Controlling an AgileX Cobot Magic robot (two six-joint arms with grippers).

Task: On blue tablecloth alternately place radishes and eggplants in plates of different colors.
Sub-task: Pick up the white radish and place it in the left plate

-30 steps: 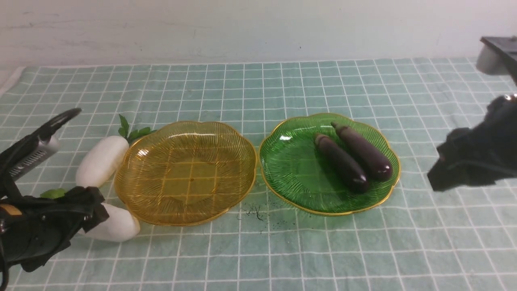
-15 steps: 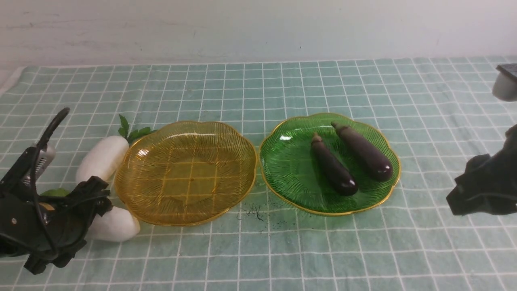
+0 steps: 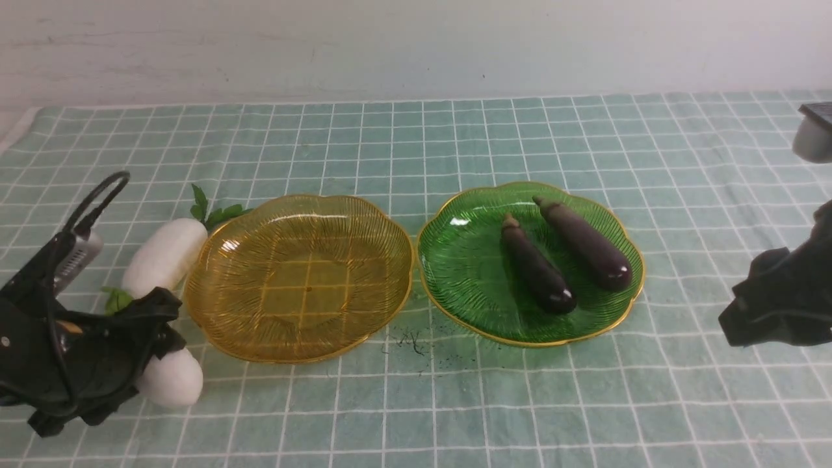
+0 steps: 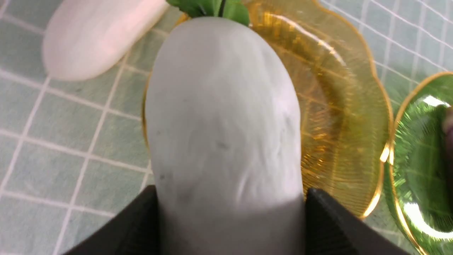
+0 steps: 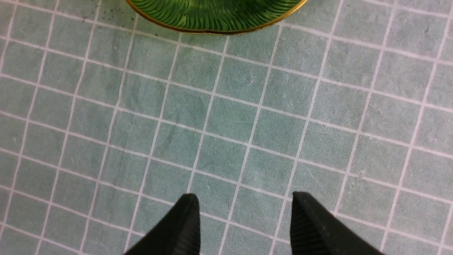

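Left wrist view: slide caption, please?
Left hand grips a white radish beside the amber plate; second radish lies on the cloth.

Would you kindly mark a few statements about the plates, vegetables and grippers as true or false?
1. Both eggplants lie in the green plate. True.
2. The amber plate holds a radish. False: it is empty; the far radish and the nearer radish are outside it, on its left.
3. The left gripper has its fingers either side of the nearer radish. True.
4. The right gripper grips an eggplant. False: it is open over bare tablecloth.
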